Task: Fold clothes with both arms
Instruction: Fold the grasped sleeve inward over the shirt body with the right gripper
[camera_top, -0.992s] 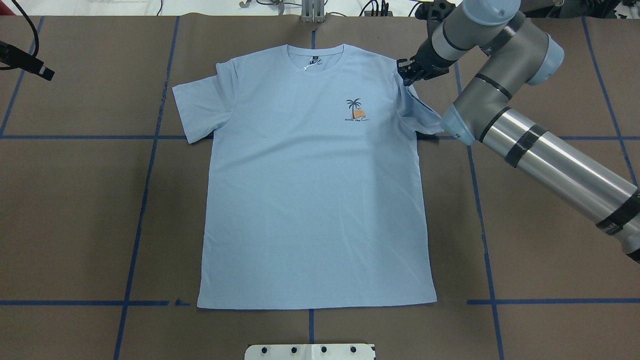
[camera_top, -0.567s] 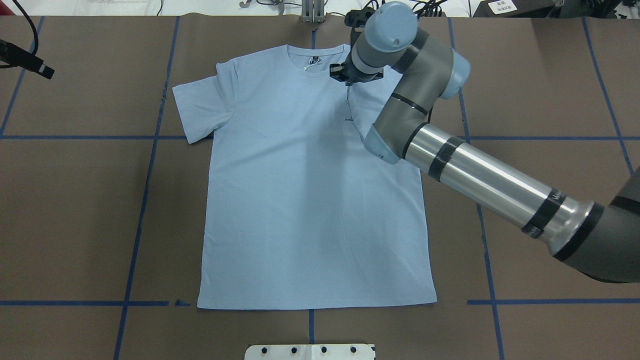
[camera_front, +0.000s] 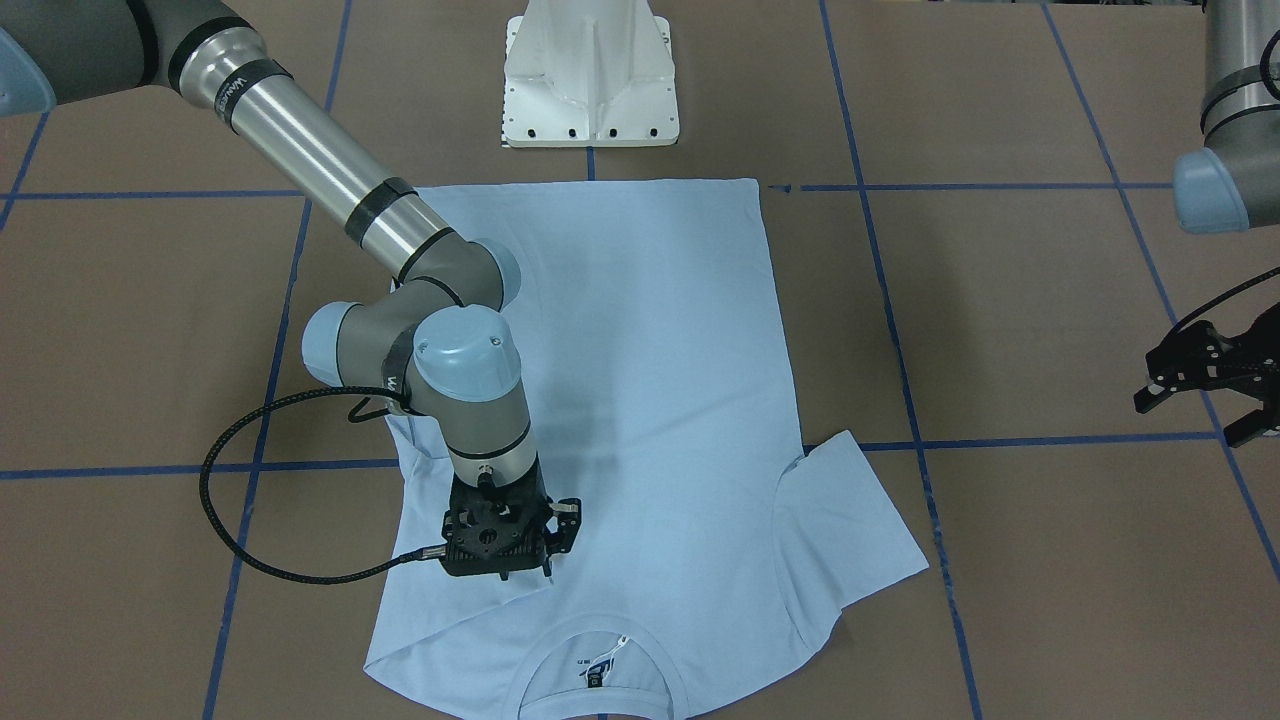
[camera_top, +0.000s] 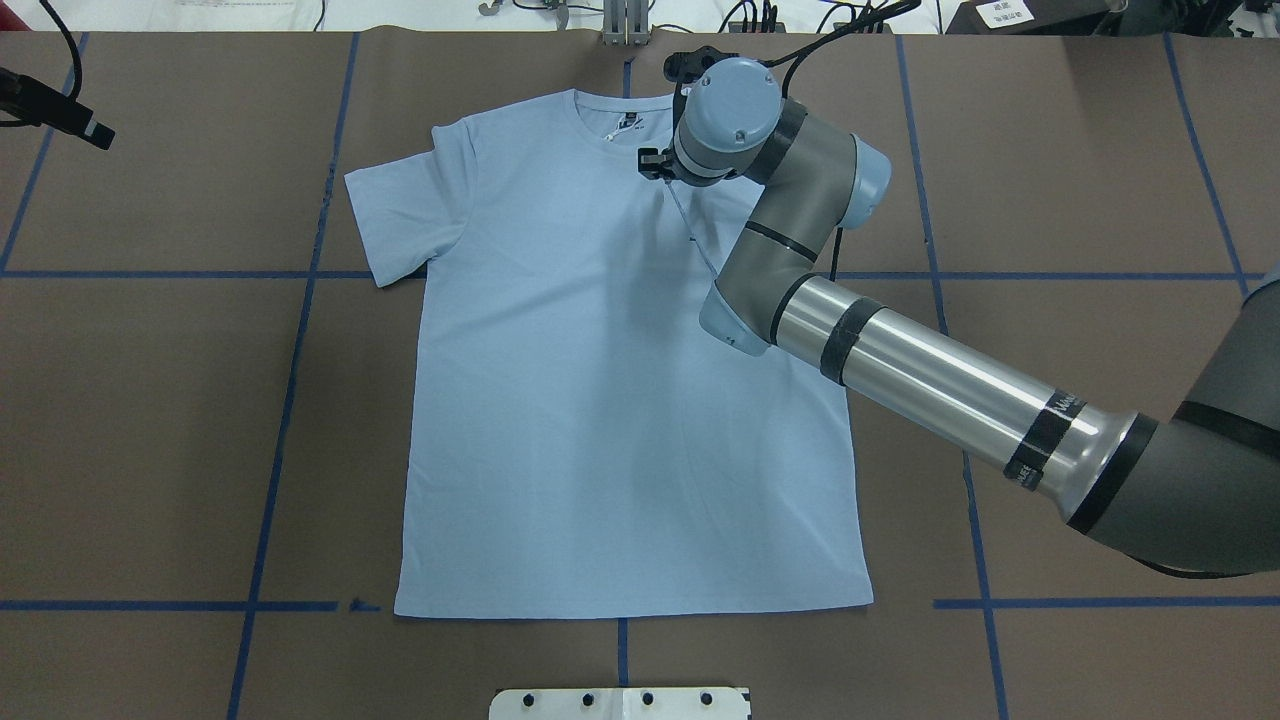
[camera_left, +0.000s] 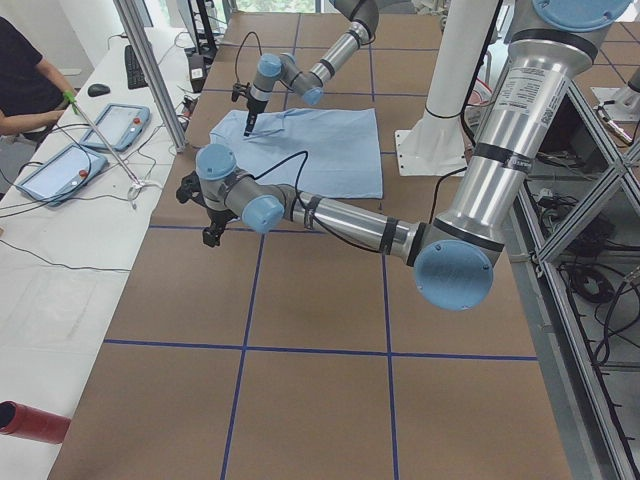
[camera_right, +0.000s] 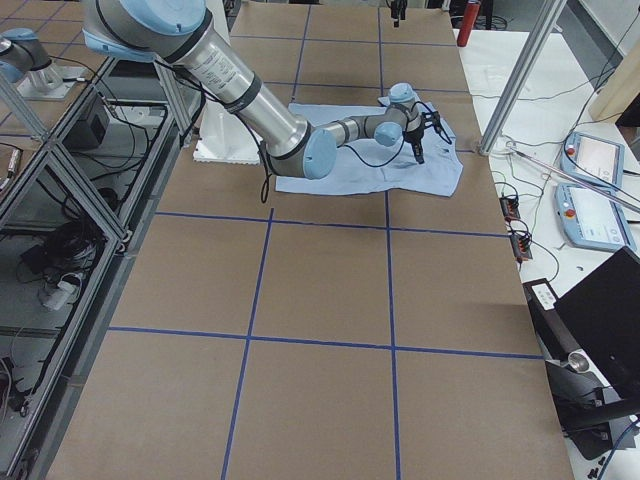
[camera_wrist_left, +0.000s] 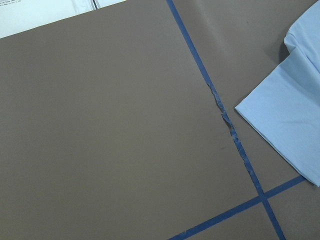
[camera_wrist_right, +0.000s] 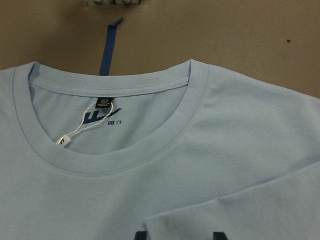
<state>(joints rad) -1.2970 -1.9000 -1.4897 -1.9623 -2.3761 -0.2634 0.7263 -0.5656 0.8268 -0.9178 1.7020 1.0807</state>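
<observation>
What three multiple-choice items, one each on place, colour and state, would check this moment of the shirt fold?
1. Where is the black two-finger right gripper?
A. beside the white pedestal
B. over the pale light-blue short-sleeved T-shirt, near its round collar
C. off the cloth, over bare table

2. What colour are the tape lines on the brown table cover?
A. blue
B. red
C. yellow

3. How does the shirt's sleeve on the robot's left side lie?
A. folded over the chest
B. lifted by a gripper
C. spread flat on the table

Key: 1 B, the overhead view shows it by the neckline; 2 A, every line is blue; 3 C, it lies flat, with the black two-finger left gripper away over bare table.
</observation>
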